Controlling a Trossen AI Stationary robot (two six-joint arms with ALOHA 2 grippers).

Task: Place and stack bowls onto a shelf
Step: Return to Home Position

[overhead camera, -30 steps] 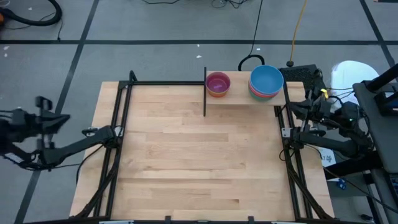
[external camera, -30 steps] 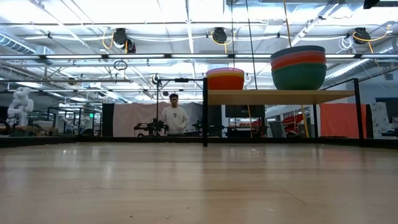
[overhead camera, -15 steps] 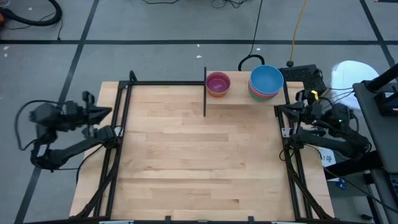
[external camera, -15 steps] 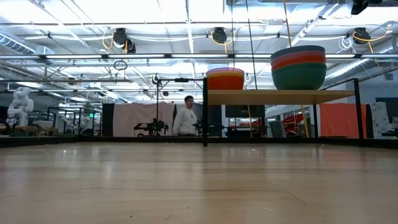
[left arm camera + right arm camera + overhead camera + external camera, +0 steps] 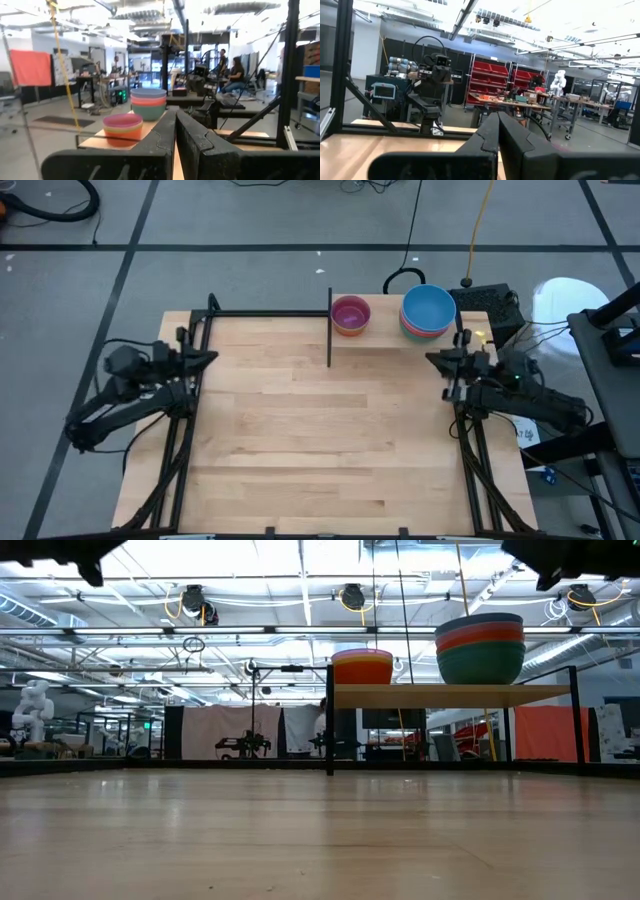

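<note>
The shelf point(image 5: 390, 338), a small light-wood board with a black bar point(image 5: 330, 330) on its left side, stands raised at the table's far edge. Two stacks of bowls rest on it. The left stack has a pink bowl on top point(image 5: 350, 314), over yellow and orange point(image 5: 362, 668). The right stack has a blue bowl on top point(image 5: 428, 310), over red and teal point(image 5: 480, 650). My left gripper point(image 5: 207, 358) is shut and empty over the table's left edge. My right gripper point(image 5: 434, 360) is shut and empty over the right edge, near of the blue stack.
A black frame point(image 5: 265, 313) runs along the table's far, left and right sides. The wooden tabletop point(image 5: 320, 430) lies between the two arms. In the left wrist view both stacks point(image 5: 135, 117) show ahead, with my right arm point(image 5: 215, 107) beyond them.
My left arm has swung in from outside the table. My left gripper has gone toward the table's right, up to its left edge. My right gripper has gone toward the table's left, still over its right edge. The bowls and shelf have stayed put.
</note>
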